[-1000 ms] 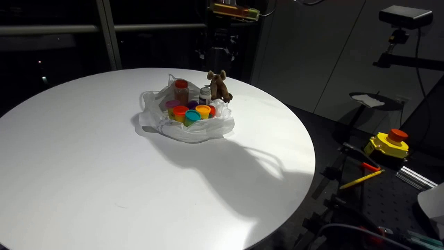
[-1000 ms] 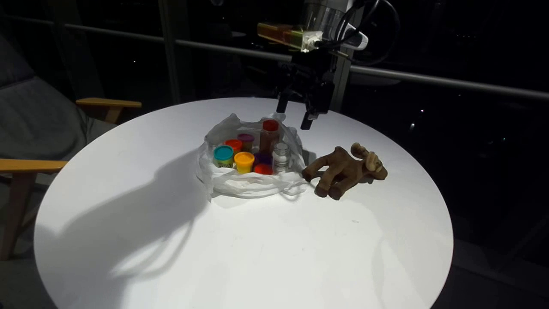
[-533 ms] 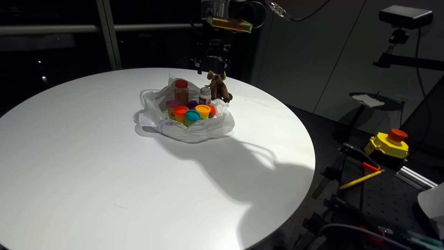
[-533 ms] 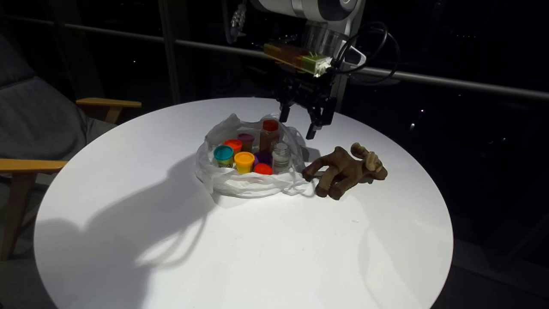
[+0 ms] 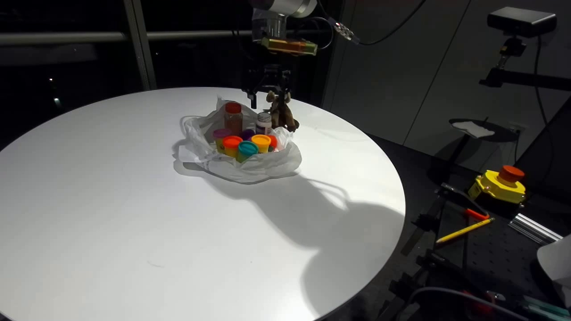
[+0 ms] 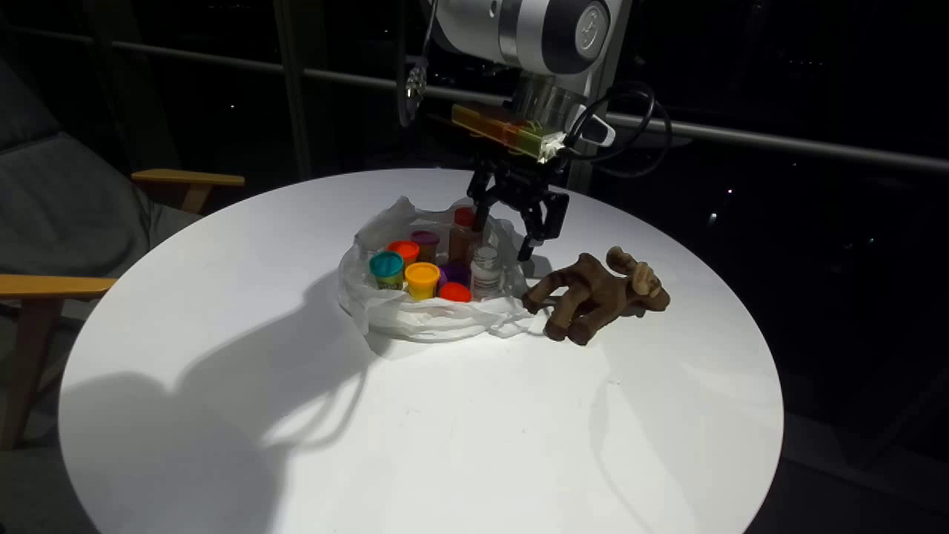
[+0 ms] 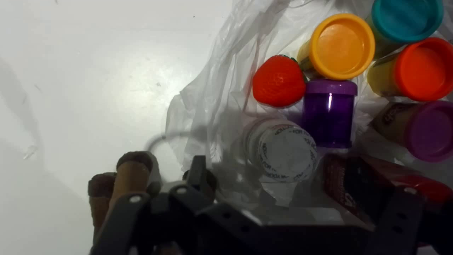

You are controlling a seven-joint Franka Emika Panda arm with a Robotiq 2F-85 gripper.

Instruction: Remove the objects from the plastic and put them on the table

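Observation:
The plastic (image 6: 437, 324), a crinkled whitish bag, lies opened out on the round white table (image 6: 474, 437). Inside it are teal (image 7: 407, 17), orange (image 7: 341, 47), red (image 7: 426, 69) and magenta (image 7: 431, 131) lidded tubs, a purple jar (image 7: 329, 117), a red strawberry (image 7: 279, 82), a white bottle (image 7: 288, 152) and a red-capped jar (image 6: 458, 241). Outside the bag, a brown plush animal (image 6: 593, 293) lies on the table. My gripper (image 6: 504, 236) hangs open above the bag's back edge. In the wrist view its fingers are spread wide, the bottle between and ahead of them, apparently untouched.
Beyond the table in an exterior view stand a yellow device with a red button (image 5: 499, 185), a pencil (image 5: 465, 230) and a camera on a stand (image 5: 522, 22). An armchair (image 6: 81, 193) is beside the table in an exterior view.
My gripper has come down towards the bag's back part, staying open, and in an exterior view shifted a little left. The bag, its contents and the plush animal have kept their places.

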